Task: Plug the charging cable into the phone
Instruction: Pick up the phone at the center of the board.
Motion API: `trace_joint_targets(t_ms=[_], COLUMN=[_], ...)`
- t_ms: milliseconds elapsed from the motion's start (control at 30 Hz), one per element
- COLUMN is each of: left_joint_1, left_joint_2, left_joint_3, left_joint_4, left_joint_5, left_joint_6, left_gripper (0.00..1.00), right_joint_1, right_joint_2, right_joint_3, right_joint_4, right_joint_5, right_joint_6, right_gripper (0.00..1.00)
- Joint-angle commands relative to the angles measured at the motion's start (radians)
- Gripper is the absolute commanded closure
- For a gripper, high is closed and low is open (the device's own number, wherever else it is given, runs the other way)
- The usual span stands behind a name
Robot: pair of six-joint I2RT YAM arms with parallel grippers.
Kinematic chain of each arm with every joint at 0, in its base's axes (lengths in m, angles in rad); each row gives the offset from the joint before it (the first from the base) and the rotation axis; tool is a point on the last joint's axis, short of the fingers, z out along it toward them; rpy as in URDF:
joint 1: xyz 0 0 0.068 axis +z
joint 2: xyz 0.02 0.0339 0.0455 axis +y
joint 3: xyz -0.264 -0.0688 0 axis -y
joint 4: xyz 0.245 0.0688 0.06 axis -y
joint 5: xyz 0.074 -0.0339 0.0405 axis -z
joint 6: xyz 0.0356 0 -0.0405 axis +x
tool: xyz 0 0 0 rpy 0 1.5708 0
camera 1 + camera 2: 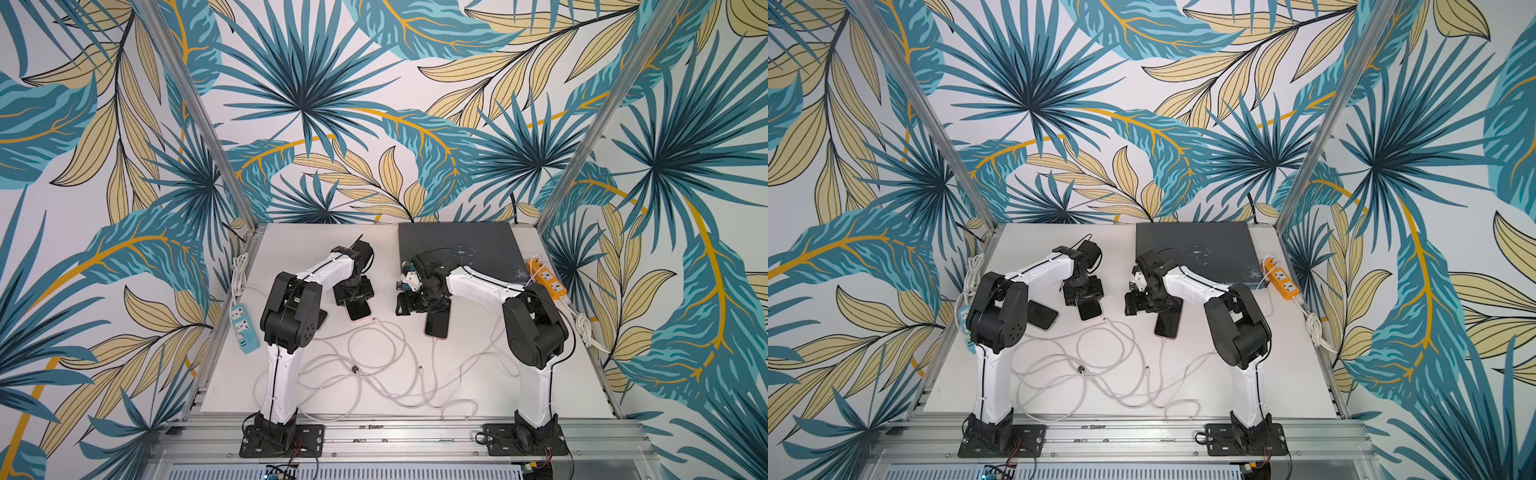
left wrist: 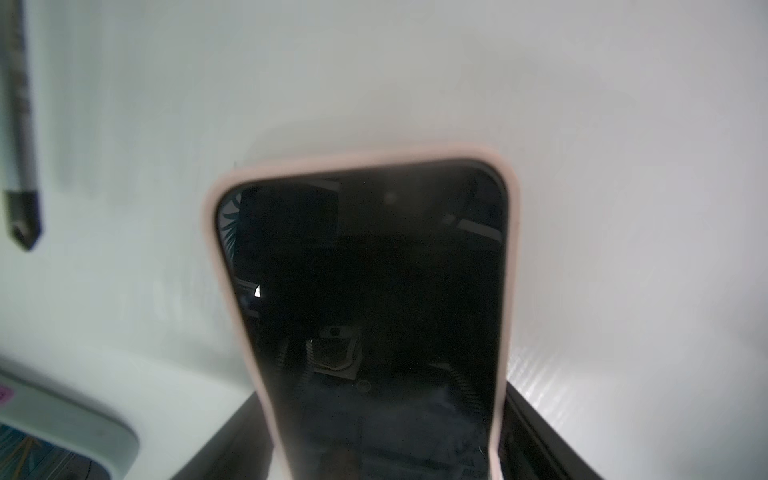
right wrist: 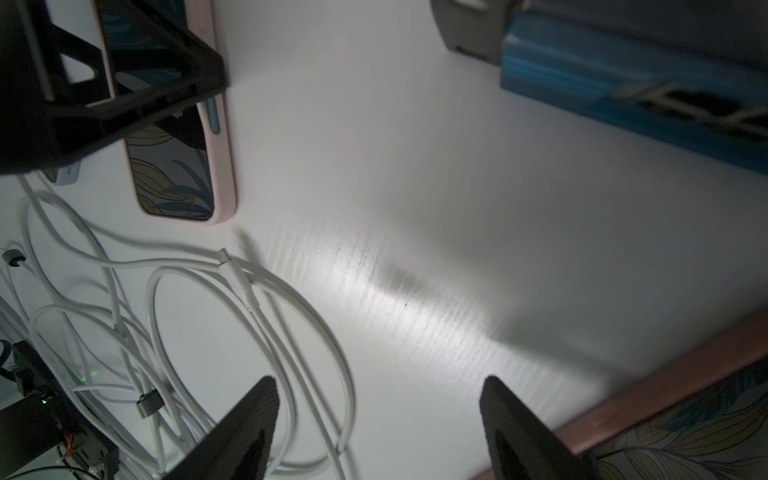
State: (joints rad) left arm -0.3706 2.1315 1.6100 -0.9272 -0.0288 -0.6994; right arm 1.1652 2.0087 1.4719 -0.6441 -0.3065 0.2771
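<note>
Filling my left wrist view, the pink-cased phone point(image 2: 365, 291) lies flat on the white surface point(image 1: 582, 386) with my left pincer point(image 1: 354, 293) straddling it.

On that surface a dark slab point(image 1: 461, 249) takes the far right corner, with an orange power strip point(image 1: 546, 282) beside it and a blue power strip point(image 1: 245, 328) on the left edge. My left pincer's fingers point(image 2: 540, 440) stand one on each side of the case, close against it; whether they squeeze it I cannot tell. My right pincer point(image 3: 380, 382) is released, jaws wide with nothing between, near the far end of a second phone point(image 1: 437, 324). White charging cable point(image 1: 354, 369) lies tangled between my arms. One free connector point(image 3: 223, 255) rests just off the pink-cased phone's near end, not touching it.
</note>
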Motion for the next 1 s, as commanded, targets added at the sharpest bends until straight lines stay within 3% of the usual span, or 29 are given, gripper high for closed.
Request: trace_joint_targets(t_ms=[0, 200, 433, 567, 767, 967], left_joint_1=[0.007, 0.013, 0.009, -0.009, -0.043, -0.052], left_joint_2=[0.006, -0.154, -0.357, -0.468, -0.587, -0.654], left_joint_3=[-0.057, -0.057, -0.136, -0.22, -0.318, -0.387], left_joint_4=[0.012, 0.026, 0.104, 0.164, 0.217, 0.279], left_joint_5=[-0.036, -0.037, 0.072, 0.174, 0.279, 0.341], left_joint_6=[0.043, 0.122, 0.222, 0.277, 0.337, 0.362], left_gripper=[0.55, 0.68, 0.7, 0.7, 0.7, 0.7], right_joint_1=[0.003, -0.011, -0.069, -0.119, -0.121, -0.1], right_joint_2=[0.003, -0.004, -0.101, -0.135, -0.083, 0.012], right_joint_3=[0.001, -0.003, -0.015, 0.059, 0.212, 0.277], right_joint_4=[-0.019, 0.015, 0.139, 0.16, 0.157, 0.194], right_joint_5=[0.015, -0.016, -0.139, -0.247, -0.323, -0.317], right_joint_6=[-0.012, -0.007, 0.069, 0.133, 0.219, 0.324], right_gripper=[0.21, 0.21, 0.2, 0.19, 0.2, 0.26])
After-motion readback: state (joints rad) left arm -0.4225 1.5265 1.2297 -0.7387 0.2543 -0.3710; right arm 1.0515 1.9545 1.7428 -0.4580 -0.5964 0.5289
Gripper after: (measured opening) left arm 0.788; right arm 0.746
